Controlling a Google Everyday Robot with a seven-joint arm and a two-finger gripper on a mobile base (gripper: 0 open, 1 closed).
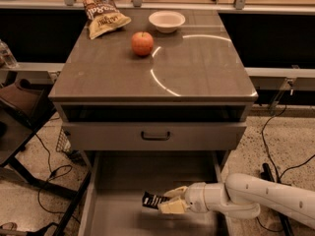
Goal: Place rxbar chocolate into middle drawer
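rxbar chocolate (152, 199) small flat rectangular bar, dark wrapper with pale lettering, held above the floor of the open drawer (125, 183), toward the right half, not resting on it as far as I can judge; long side roughly level, free end pointing left. gripper (166, 201) reaches in from the right and low inside the open drawer, its two tan fingers (175, 191) clamped on the bar's right end, one above and one below. Handling guess: light, thin, a bit bendy, glossy film wrapper so slippery; the flat faces are the place to pinch, near an end or mid-length, gentle squeeze is enough, nothing fragile, a short drop onto the floor should do no harm. Drawer is wide, deep, grey metal, smooth bare floor, thin side walls, pulled well out toward the camera. White rounded arm (256, 200) comes over the right wall, smooth plastic-looking shell. Above, a closed grey drawer front (108, 135) with a small dark handle (155, 135). Cabinet top (197, 68) flat, grey, matte with curved light reflections; on it a round red-orange apple (142, 44), a shallow white bowl (167, 21) and a crinkled tan chip bag (104, 14) at the back left, all well apart from the drawer
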